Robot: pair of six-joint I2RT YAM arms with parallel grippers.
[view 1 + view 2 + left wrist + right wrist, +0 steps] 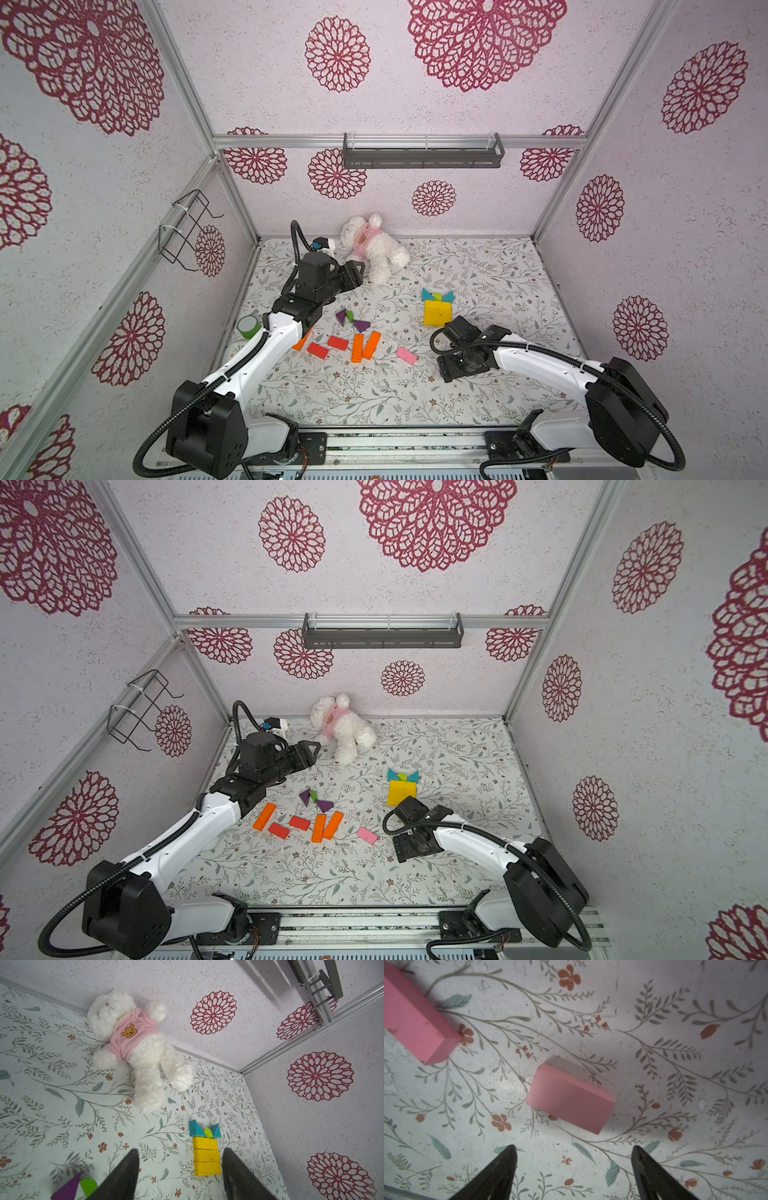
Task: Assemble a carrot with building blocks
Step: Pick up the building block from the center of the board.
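- The part-built carrot is sitting toward the back of the desk [374,395]. Three yellow blocks [206,1155] are lying flush in a column, with two teal triangles [196,1129] and a lime cylinder [207,1132] capping the far end.
- A pink block [571,1098] is lying flat just ahead of the right pincer [574,1148], not between its fingertips. The jaws are standing wide apart and gripping nothing. A second pink block [419,1020] is lying near the first but apart from it.
- Risk: the pink block is sitting skewed to the jaws. Closing on it as it lies is likely to be twisting it or squirting it sideways.
- Risk: in both top views the right wrist is hovering close beside the yellow column. A careless carry could be knocking the loose rows out of line and sending the cylinder rolling.
- Orange bars [357,347], red blocks [338,343] and purple triangles [361,325] are lying well apart, toward the left arm.
- The left pincer [180,1150] is hanging near the bear [374,249] with its jaws parted and empty. If it swings toward the column, it is risking a clash with the right arm.
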